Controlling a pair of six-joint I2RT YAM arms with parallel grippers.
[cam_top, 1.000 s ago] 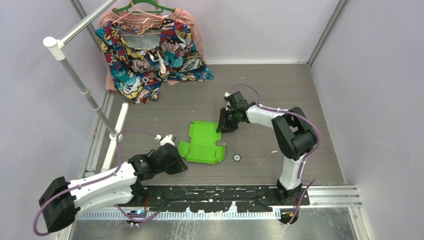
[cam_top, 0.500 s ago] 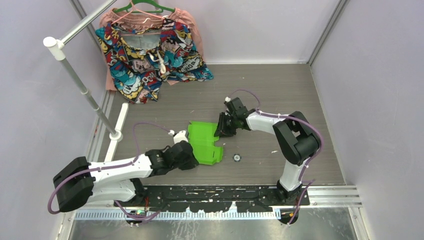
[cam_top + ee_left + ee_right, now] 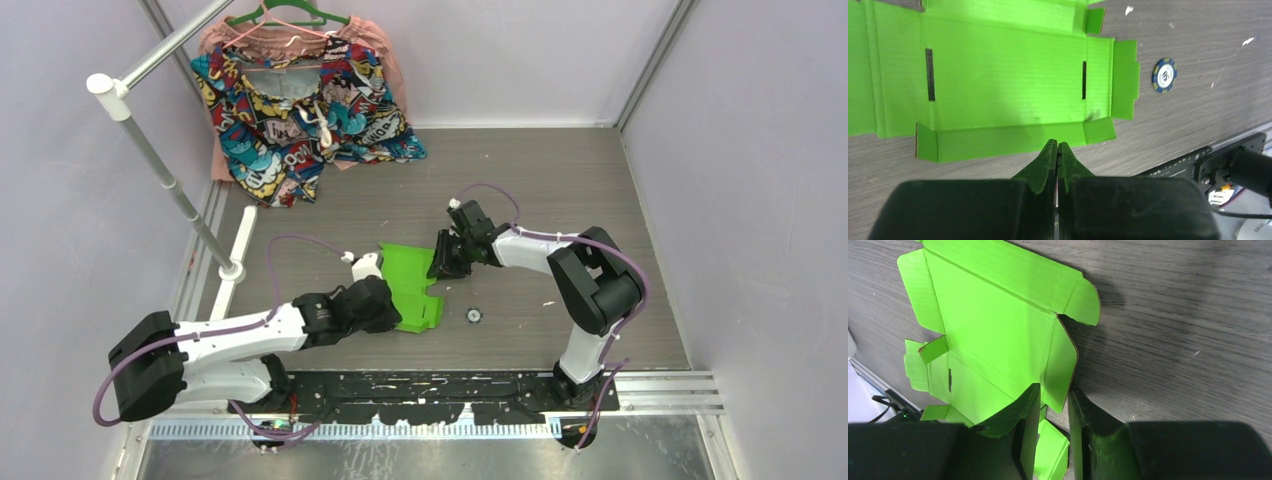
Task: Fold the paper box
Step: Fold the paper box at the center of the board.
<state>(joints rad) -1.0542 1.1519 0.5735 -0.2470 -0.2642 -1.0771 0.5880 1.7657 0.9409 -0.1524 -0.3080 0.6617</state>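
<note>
The left arm has swung out from the near left of the worktop [image 3: 560,180]. Its claw [image 3: 1057,145] now hangs over the left part of the paper box [image 3: 412,290], where before it sat clear of the sheet. That claw is fully closed and holds nothing. In its own wrist view the tips sit just at the near edge of the card. The right claw [image 3: 1054,388] has shifted only a little towards the near side. It is partly open, standing astride a raised flap on the sheet's far right edge, and it does not seem to be pinching the flap.

The paper box lies about the middle of the worktop, much where it was, unfolded, with only small tabs and that flap lifted. A small blue round token [image 3: 1164,75] lies just beside its right edge. Both arms are now at the sheet, so folding looks about to start: the closed left claw is probably set to press the card down while the right lifts its flap. No wall is up yet.
</note>
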